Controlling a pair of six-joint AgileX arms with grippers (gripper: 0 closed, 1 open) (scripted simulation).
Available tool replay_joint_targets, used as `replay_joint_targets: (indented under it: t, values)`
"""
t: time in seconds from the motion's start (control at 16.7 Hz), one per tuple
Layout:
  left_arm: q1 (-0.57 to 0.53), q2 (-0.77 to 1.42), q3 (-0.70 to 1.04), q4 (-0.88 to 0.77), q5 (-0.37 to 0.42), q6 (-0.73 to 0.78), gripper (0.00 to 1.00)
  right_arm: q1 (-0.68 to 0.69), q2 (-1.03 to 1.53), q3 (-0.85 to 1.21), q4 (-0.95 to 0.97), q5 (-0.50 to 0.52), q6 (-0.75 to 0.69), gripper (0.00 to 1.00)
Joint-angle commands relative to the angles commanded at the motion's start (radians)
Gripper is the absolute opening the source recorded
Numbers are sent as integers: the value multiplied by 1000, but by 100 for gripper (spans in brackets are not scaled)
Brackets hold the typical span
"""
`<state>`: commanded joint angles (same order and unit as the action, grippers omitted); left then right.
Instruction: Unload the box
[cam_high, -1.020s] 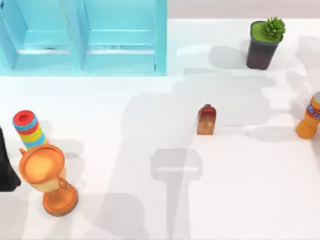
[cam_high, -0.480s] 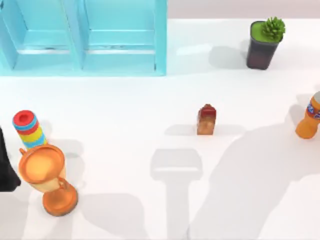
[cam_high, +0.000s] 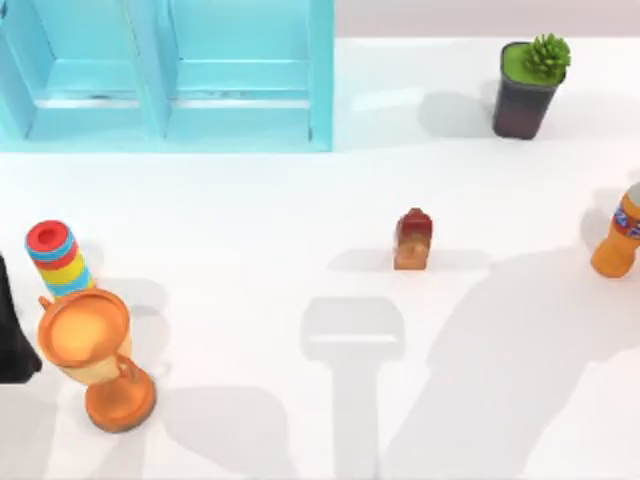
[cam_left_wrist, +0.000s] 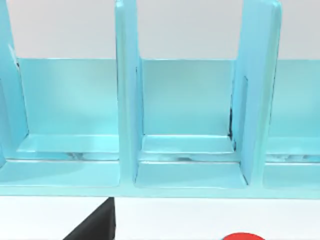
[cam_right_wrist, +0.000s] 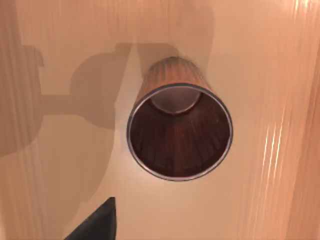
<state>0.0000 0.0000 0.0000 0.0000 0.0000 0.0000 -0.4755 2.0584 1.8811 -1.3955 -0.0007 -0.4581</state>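
Table: white top (cam_high: 250, 240), soft grey shadows falling across it.
Shelf: light blue unit (cam_high: 165, 75), its compartments at the table's far left edge.
Wall: pale grey strip (cam_high: 480, 18) beyond the table.

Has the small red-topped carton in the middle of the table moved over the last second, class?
No. In the top view the red-topped carton stands at the same spot relative to the blue shelf box and the potted plant; only shadows shifted.

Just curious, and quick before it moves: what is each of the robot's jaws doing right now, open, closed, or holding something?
Left gripper: cannot be told; its wrist camera faces the blue shelf box.
Right gripper: cannot be told; its wrist camera looks down into a brown cup.
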Motion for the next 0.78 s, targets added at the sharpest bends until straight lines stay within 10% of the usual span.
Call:
replay_joint_targets:
  t: [0.78]
  values:
    - [0,0,0,0,0,0,100,2,32,-314,347,0,2,100]
